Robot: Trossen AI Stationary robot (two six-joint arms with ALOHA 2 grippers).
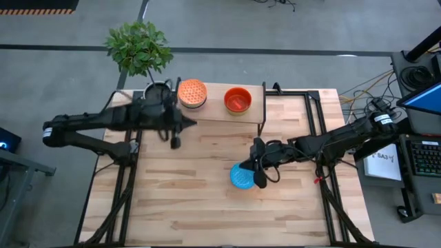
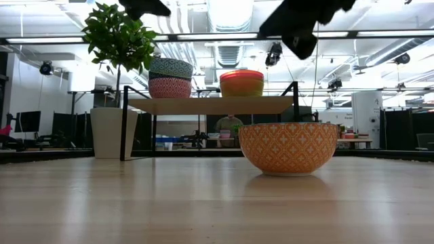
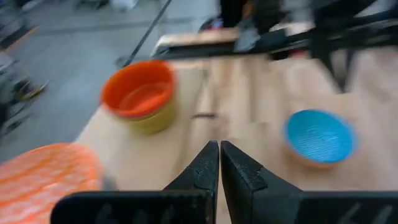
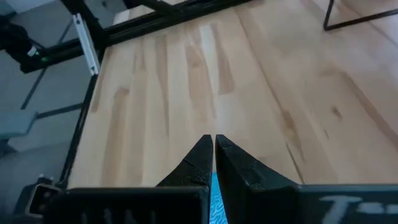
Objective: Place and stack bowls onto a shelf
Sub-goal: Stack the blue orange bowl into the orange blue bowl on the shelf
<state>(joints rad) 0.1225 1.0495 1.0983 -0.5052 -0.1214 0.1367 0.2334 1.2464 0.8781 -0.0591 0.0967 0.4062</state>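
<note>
While your right claw is closed and empty above the orange patterned bowl, blue inside, on the table in front of the shelf, your left claw hangs closed and empty by the shelf's left end. Two bowl stacks sit on the shelf: one left, one right.

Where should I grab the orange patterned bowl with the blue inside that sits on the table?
Take the orange patterned bowl by its rim, coming from above. It stands upright and open, so one finger can go inside the blue hollow and one outside the curved wall. The right gripper is still above the bowl; the left gripper waits by the shelf.
</note>
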